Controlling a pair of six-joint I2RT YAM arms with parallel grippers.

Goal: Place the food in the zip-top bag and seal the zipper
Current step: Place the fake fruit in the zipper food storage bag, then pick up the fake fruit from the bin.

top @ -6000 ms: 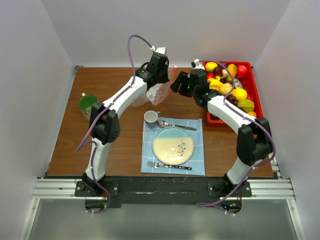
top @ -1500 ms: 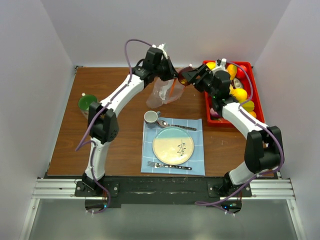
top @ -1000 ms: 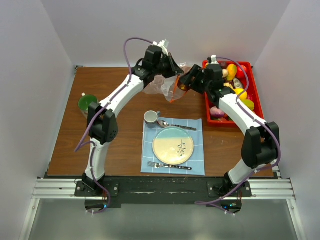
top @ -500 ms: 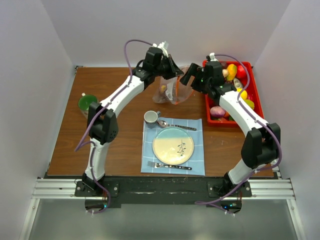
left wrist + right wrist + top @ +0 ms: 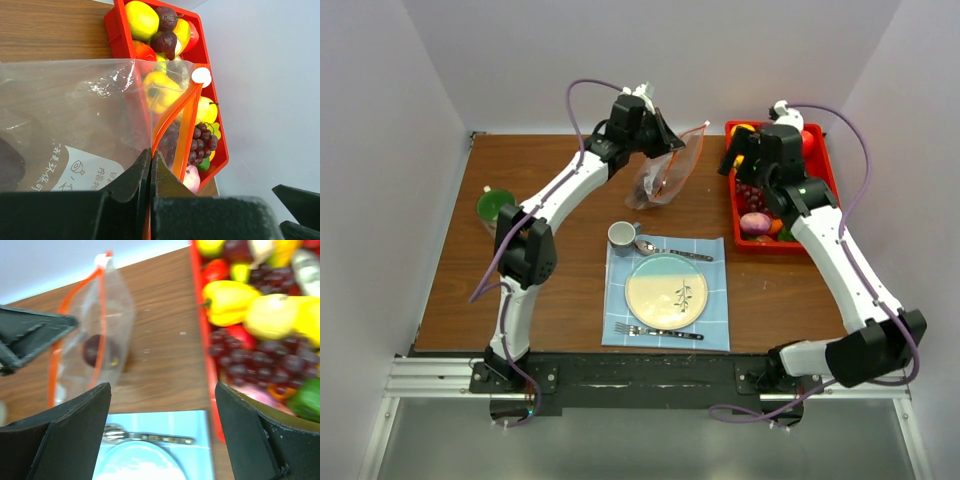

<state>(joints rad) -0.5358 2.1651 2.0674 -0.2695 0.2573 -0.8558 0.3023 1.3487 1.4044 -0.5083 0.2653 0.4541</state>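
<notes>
My left gripper point(image 5: 663, 143) is shut on the mouth edge of the clear zip-top bag point(image 5: 672, 172), holding it up off the table at the back centre. In the left wrist view the closed jaws pinch the film beside the orange zipper point(image 5: 176, 117), which has a white slider point(image 5: 201, 75). A dark purple piece point(image 5: 92, 350) lies inside the bag point(image 5: 95, 335). The rest of the food point(image 5: 775, 190) fills the red tray point(image 5: 760, 246): grapes point(image 5: 265, 360), a yellow pepper point(image 5: 227, 302), red and green pieces. My right gripper point(image 5: 733, 160) hangs open and empty at the tray's left edge.
A blue placemat point(image 5: 712, 322) at centre front holds a plate point(image 5: 666, 292), a fork point(image 5: 658, 331) and a spoon point(image 5: 665, 249). A grey mug point(image 5: 622, 235) stands at its back left corner. A green cup point(image 5: 495, 206) sits near the table's left edge.
My right gripper has drawn back from the bag's mouth to the tray's left edge, with its jaws wider. A dark piece now lies in the bag. The left gripper kept its hold.
</notes>
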